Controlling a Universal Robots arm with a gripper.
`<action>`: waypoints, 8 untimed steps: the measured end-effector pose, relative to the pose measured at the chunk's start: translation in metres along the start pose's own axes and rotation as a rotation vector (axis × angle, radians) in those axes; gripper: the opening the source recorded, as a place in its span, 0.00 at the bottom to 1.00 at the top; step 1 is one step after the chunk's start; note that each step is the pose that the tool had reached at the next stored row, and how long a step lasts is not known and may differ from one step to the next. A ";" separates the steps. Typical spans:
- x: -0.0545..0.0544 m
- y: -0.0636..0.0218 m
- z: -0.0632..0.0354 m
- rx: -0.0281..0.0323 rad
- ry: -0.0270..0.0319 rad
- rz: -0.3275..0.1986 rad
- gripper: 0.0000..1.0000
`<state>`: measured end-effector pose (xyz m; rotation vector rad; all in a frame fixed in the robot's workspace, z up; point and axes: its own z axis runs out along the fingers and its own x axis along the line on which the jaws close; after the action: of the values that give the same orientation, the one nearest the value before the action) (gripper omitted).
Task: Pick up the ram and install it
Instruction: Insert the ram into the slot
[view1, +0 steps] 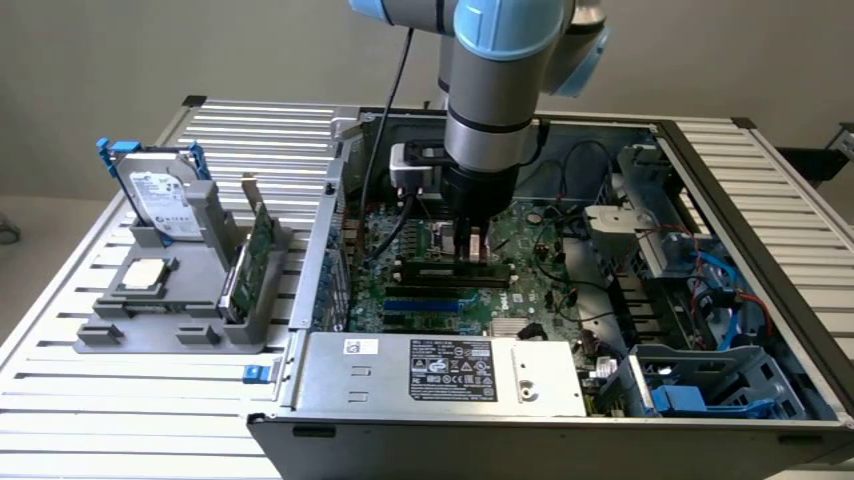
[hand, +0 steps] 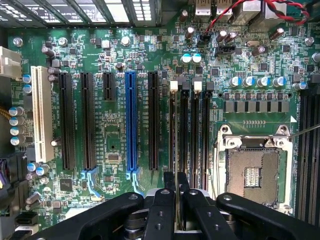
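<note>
- Wrist view: we see the gripper clenched on the ram, edge-on (a thin line) along a memory slot.
- Exterior view: we find it low inside the computer case, over the motherboard.

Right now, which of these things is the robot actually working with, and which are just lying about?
In the job: gripper, the ram clamped edge-on in it, the memory slots beneath it.
Lying about: hard drive, expansion card, processor chip, all on the grey stand beside the case.
</note>
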<state>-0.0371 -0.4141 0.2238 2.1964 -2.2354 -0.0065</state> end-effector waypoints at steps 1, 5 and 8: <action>0.000 0.0000 0.0003 0.0000 0.0000 0.000 0.13; 0.000 0.0000 0.0013 -0.0001 0.0002 0.000 0.13; 0.000 0.0000 0.0017 -0.0001 0.0002 0.000 0.13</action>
<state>-0.0371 -0.4141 0.2221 2.1962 -2.2353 -0.0064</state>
